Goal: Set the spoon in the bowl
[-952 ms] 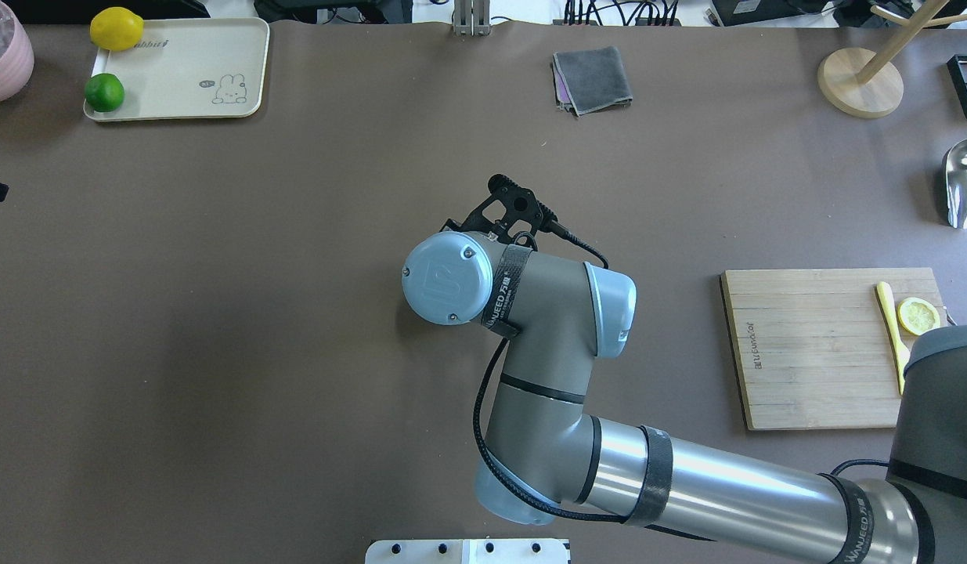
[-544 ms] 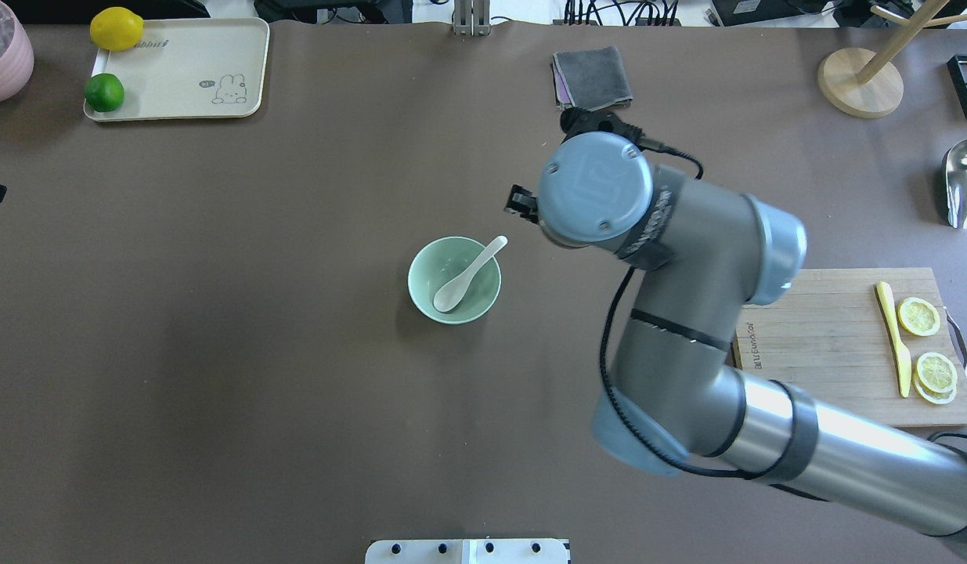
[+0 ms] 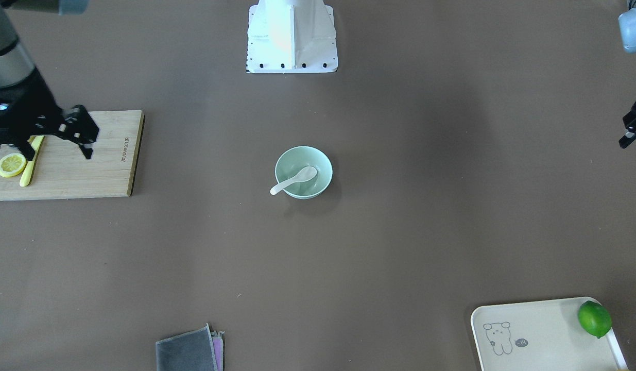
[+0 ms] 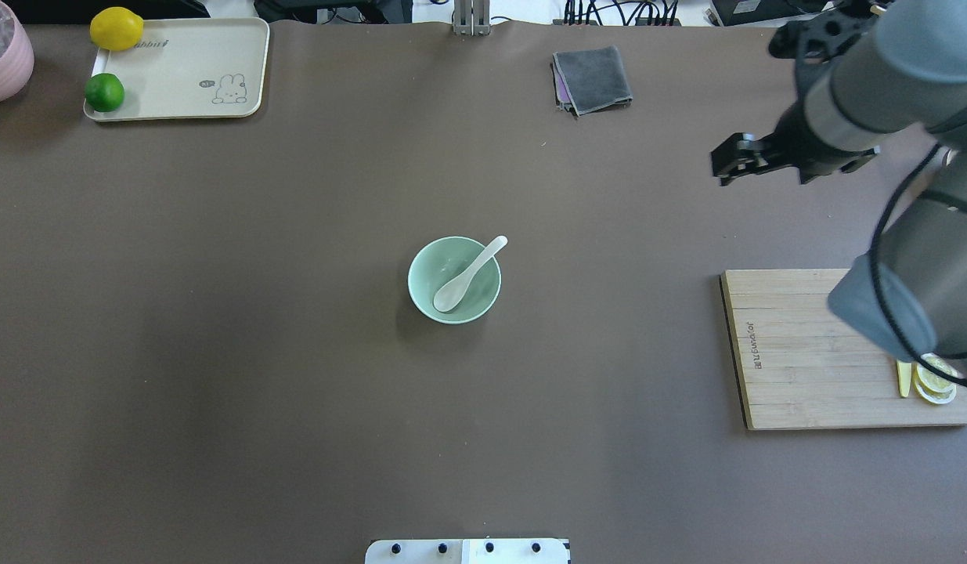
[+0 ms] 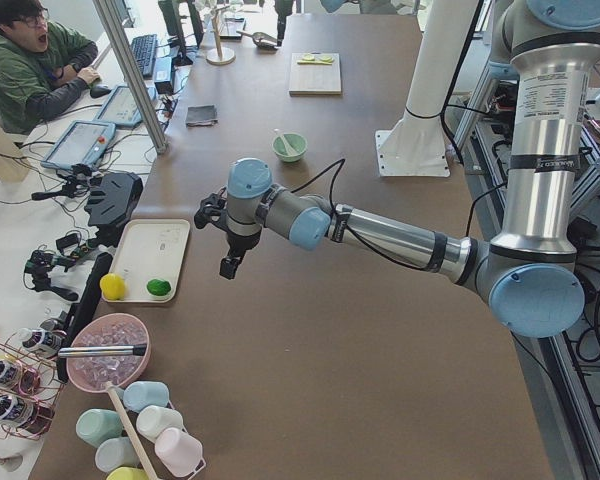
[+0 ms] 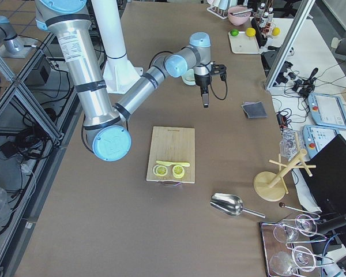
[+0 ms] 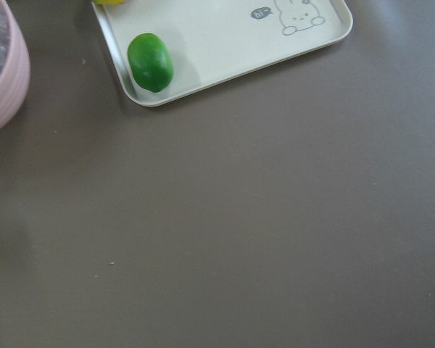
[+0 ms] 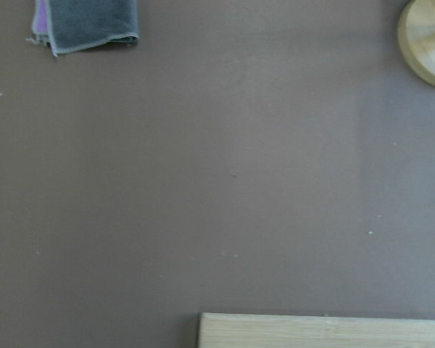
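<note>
You'll find the spoon [image 4: 466, 278] lying in the bowl [image 4: 417, 291] at mid-table — scoop down inside, handle propped over the rim. The right gripper [image 3: 55, 152] hangs near the cutting board [image 3: 101, 170], well apart from the bowl. The front-facing view shows its jaws spread and empty, where the overhead view catches it only side-on. The left gripper [image 5: 228, 268] is clipped at the front-facing view's edge and missing overhead — you can't tell whether it's parted or closed. Its wrist camera looks down on the lime [image 7: 150, 61] on the tray [image 7: 225, 51].
</note>
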